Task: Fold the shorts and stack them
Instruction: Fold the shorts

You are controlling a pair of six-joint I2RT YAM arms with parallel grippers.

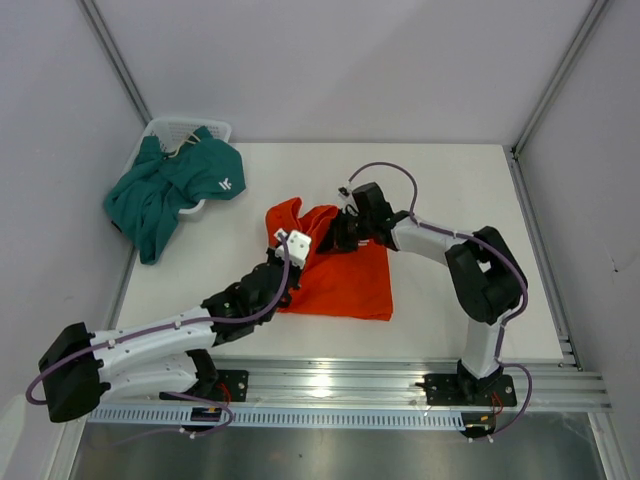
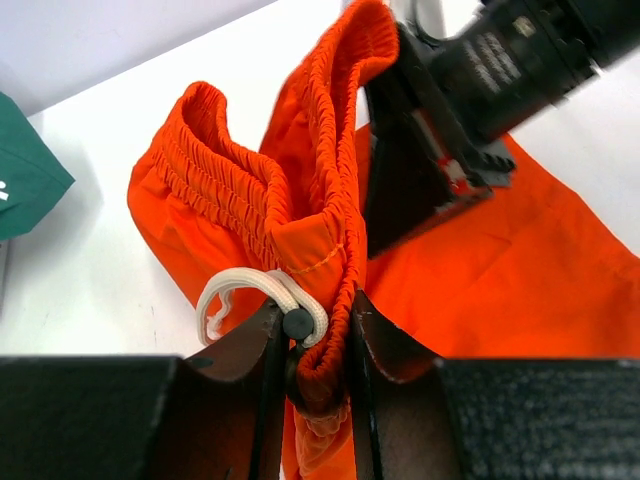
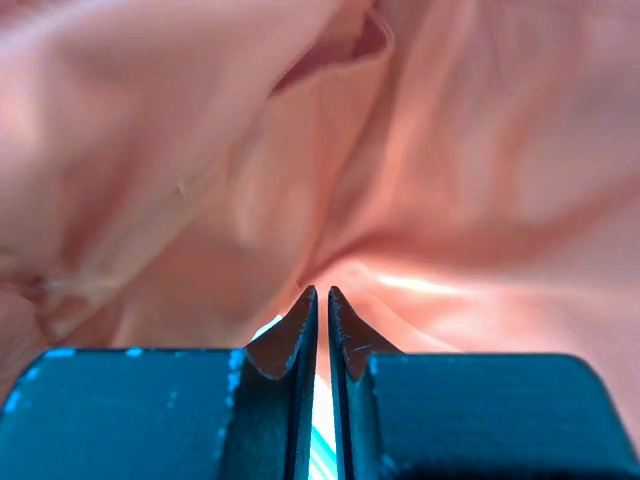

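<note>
On the table (image 1: pixel 450 180), left end effector (image 2: pixel 315 308) grips orange shorts (image 1: pixel 345 280), waistband (image 2: pixel 250 190) far-left; right end effector (image 3: pixel 322 295) unclear.

Orange-red shorts (image 1: pixel 340 275) at centre of the top view: legs spread flat toward lower right, elastic waistband (image 2: pixel 320 150) lifted and bunched upright at upper left, white drawstring (image 2: pixel 265 295) looped at its front. Teal green shorts (image 1: pixel 165 195) crumpled at upper left, unfolded, white logo (image 1: pixel 226 184) facing up, well apart from the orange pair.
</note>
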